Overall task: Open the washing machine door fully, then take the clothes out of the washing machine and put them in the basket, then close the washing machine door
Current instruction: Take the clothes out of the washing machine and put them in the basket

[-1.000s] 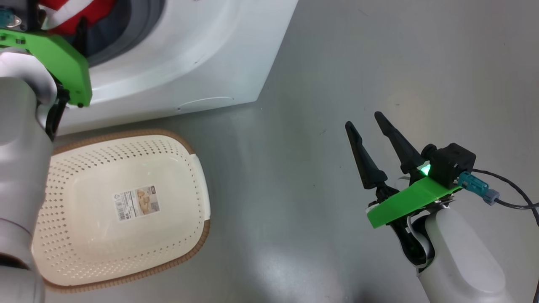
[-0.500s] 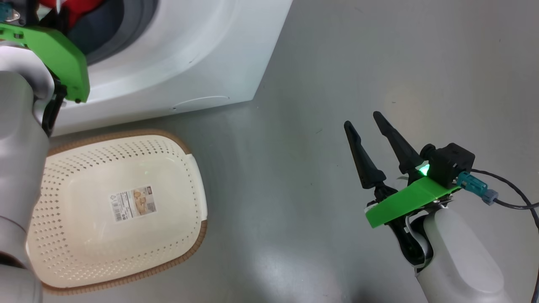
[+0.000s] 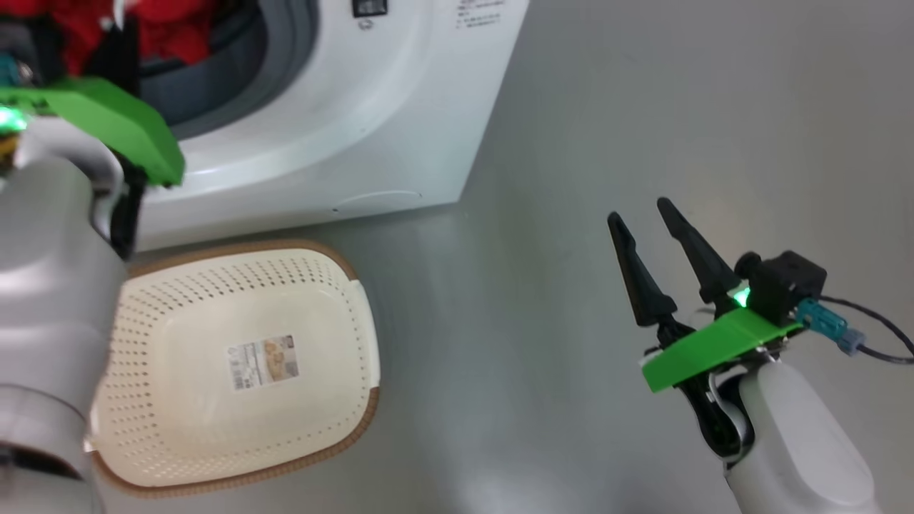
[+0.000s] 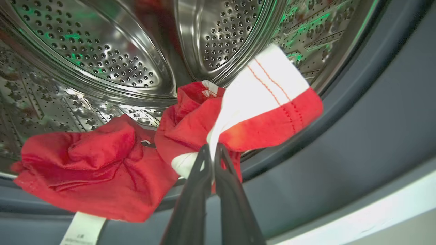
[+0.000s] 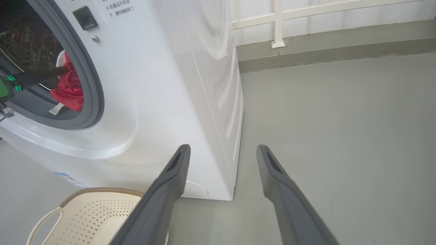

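The white washing machine (image 3: 343, 128) stands at the top left of the head view, its grey gasket (image 3: 278, 50) ringing the drum mouth. Red clothes (image 4: 102, 170) with white trim drape over the gasket's lower lip, a white tag hanging below. My left gripper (image 4: 212, 148) is shut on a fold of the clothes at the drum mouth, steel drum (image 4: 102, 58) behind. The cream basket (image 3: 178, 421) sits on the floor below the machine. My right gripper (image 3: 640, 210) hangs open over bare floor to the right, holding nothing. The door is out of view.
Grey floor (image 3: 571, 107) stretches right of the machine. In the right wrist view a white railing (image 5: 277, 23) and a low kerb run along the far edge of the floor. A cable (image 3: 878, 335) trails from my right wrist.
The head camera has shifted, so the machine and basket sit further right and lower. More of the red clothes shows at the drum mouth. The right gripper stays open.
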{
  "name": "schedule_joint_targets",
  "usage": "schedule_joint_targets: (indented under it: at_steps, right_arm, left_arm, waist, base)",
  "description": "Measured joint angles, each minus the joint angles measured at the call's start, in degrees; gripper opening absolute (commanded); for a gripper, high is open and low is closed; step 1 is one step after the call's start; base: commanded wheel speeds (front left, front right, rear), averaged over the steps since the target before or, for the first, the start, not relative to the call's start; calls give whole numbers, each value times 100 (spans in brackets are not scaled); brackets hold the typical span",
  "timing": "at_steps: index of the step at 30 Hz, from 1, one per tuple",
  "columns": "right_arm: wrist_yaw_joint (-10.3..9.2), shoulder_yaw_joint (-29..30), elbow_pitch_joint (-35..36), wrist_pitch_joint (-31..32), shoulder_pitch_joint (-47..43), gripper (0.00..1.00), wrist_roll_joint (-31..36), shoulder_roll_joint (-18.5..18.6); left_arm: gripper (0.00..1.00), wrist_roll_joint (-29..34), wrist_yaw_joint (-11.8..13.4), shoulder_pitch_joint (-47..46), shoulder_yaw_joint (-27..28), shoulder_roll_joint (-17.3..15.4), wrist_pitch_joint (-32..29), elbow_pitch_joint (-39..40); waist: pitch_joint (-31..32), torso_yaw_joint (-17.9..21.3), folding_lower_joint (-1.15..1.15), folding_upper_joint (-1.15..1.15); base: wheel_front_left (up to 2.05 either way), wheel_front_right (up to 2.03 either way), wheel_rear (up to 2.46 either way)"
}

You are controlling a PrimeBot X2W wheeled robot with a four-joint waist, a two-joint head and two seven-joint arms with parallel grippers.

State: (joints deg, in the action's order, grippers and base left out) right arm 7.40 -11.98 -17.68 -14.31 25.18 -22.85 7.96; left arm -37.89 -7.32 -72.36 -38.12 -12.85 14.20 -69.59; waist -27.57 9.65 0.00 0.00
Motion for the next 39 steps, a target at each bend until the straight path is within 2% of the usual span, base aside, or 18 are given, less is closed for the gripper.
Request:
schedule_joint_targets:
  at_steps: [8, 18, 28, 39]
  right_arm:
    - [0, 318, 0, 0, -322, 100, 0, 172]
    - [0, 536, 11, 0, -671, 100, 0, 298]
    - [0, 711, 35, 0, -902, 100, 1, 380]
    - [0, 818, 53, 0, -1113, 100, 1, 459]
  left_arm:
    - [0, -207, 1, 907, 972, 29, 26, 1249]
    - [0, 536, 9, 2284, 2125, 270, 26, 2861]
    - [0, 1018, 7, 3656, 2863, 592, 29, 4426]
    - [0, 1101, 3, 5228, 3209, 723, 34, 6358]
  waist:
    - [418, -285, 0, 0]
    - [851, -673, 0, 0]
    - [1177, -976, 0, 0]
    - [1364, -1176, 0, 0]
  base:
    - [0, 0, 0]
    - [0, 0, 0]
    - [0, 0, 0]
    - [0, 0, 0]
